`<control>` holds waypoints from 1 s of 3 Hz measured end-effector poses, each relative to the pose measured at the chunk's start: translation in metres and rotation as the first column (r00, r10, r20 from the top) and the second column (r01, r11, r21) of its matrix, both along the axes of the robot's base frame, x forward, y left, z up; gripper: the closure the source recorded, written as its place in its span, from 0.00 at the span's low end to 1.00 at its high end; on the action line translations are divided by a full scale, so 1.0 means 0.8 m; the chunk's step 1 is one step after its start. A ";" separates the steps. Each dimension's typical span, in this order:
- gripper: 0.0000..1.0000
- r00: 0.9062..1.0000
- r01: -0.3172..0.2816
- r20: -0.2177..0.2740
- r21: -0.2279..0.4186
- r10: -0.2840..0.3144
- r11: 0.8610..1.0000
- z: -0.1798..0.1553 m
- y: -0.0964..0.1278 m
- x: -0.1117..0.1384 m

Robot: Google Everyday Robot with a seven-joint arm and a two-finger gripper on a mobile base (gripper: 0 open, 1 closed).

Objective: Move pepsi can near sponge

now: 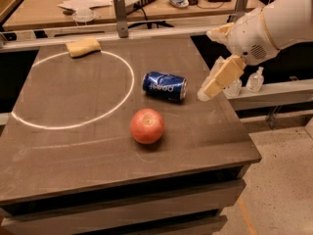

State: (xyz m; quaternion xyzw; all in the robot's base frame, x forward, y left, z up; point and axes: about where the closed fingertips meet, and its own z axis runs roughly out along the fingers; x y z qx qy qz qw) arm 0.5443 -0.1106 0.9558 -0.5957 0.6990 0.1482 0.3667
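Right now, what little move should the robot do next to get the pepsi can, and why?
Probably ease the gripper down and sideways onto the pepsi can. The gripper hovers just to the can's right in the camera view, jaws apart, not touching it. The can lies on its side, far from the sponge.

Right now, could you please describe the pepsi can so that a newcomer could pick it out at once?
On the dark table, just outside the right edge of the white circle, the pepsi can lies on its side, with the gripper hovering to its right. It is the only dark-blue thing there, unlike the red apple nearer the camera and the tan sponge far back-left.
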 end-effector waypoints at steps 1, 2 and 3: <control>0.00 0.999 0.047 0.020 0.022 -0.047 0.999 -0.028 0.028 0.019; 0.00 0.998 0.050 0.028 0.025 -0.051 0.998 -0.025 0.028 0.021; 0.00 0.993 0.121 -0.010 0.086 -0.121 0.989 -0.046 0.034 0.026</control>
